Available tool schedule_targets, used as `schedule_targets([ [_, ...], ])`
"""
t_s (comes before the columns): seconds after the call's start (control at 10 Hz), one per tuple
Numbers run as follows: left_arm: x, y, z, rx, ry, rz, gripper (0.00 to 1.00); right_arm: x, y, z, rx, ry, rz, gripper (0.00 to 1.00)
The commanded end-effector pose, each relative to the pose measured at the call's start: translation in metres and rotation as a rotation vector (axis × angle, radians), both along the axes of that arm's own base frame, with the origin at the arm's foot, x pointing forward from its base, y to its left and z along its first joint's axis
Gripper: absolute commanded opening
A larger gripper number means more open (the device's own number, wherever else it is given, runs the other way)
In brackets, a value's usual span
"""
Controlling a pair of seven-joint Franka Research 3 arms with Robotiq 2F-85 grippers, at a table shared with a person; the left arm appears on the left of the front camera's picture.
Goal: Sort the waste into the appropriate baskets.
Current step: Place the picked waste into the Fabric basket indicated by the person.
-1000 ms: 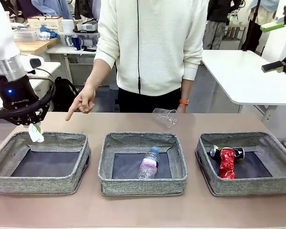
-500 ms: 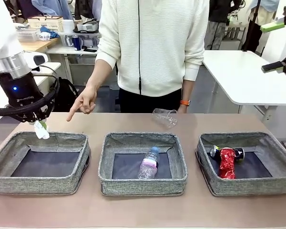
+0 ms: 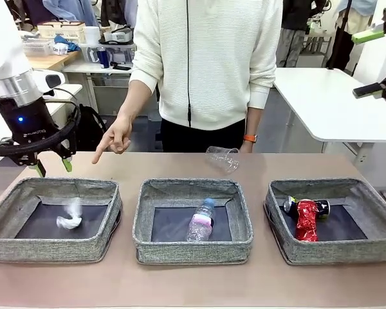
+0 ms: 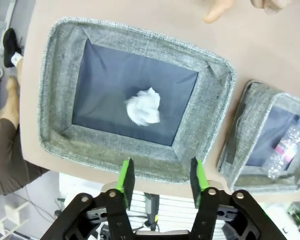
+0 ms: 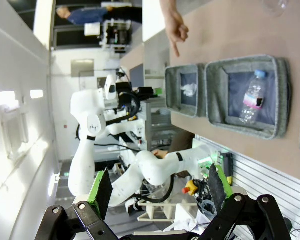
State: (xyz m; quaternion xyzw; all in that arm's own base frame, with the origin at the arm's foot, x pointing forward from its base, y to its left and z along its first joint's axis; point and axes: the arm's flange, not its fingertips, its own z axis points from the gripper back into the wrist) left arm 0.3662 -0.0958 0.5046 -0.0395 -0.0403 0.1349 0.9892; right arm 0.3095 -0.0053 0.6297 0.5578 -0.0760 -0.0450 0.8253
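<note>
- Left hand [image 3: 51,168]: fingers spread wide, nothing between them. It hangs above the far rim of the left basket [image 3: 26,248].
- Crumpled white paper [image 3: 69,217]: lies on the dark bottom of the left basket, roughly central, clear of the walls. In the left wrist view the paper [image 4: 144,106] sits directly ahead of the parted green pads [image 4: 126,175], apart from them.
- Right hand [image 3: 376,63]: raised at the upper right, well away from the surface [image 3: 193,286], fingers spread, empty. Its wrist view confirms both pads apart with nothing held.
- Middle basket [image 3: 193,248]: holds the clear plastic bottle [image 3: 201,221], lying tilted on the bottom.
- Right basket [image 3: 334,251]: holds the crushed red can [image 3: 307,219] with a dark can [image 3: 320,207] just behind it.
- Clear plastic cup [image 3: 222,157]: on its side on the surface beyond the middle basket, near the person. This appears to be the one item left unsorted.
- Person's hand [image 3: 112,136]: index finger pointing down toward the surface near the left basket's far edge.
- Assessment: the paper drop looks complete. The step in hand is to lift the left hand straight up clear of the soft basket wall, keeping off the person's hand.
- Recommendation: approach the cup across its side with a light grip, as thin plastic likely buckles or rolls. It probably belongs with the bottle.
</note>
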Motion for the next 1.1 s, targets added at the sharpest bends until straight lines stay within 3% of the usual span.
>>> schedule_targets([
  [0.0,0.003,0.003,0.003,-0.033,-0.018,-0.025,0.98,0.000,-0.001,0.002,0.013,-0.015,0.010,1.00],
  [0.4,0.001,0.002,0.022,-0.185,-0.007,-0.073,1.00,0.000,-0.001,0.002,0.013,-0.015,0.010,1.00],
  [0.7,-0.016,0.012,0.086,-0.709,-0.034,-0.284,1.00,0.000,-0.001,0.002,0.013,-0.015,0.010,1.00],
  [0.9,-0.023,0.013,0.106,-0.917,-0.120,-0.447,1.00,0.000,-0.001,0.002,0.013,-0.015,0.010,1.00],
  [1.0,-0.023,0.021,0.102,-0.972,-0.182,-0.490,1.00,0.000,-0.001,0.002,0.013,-0.015,0.010,1.00],
])
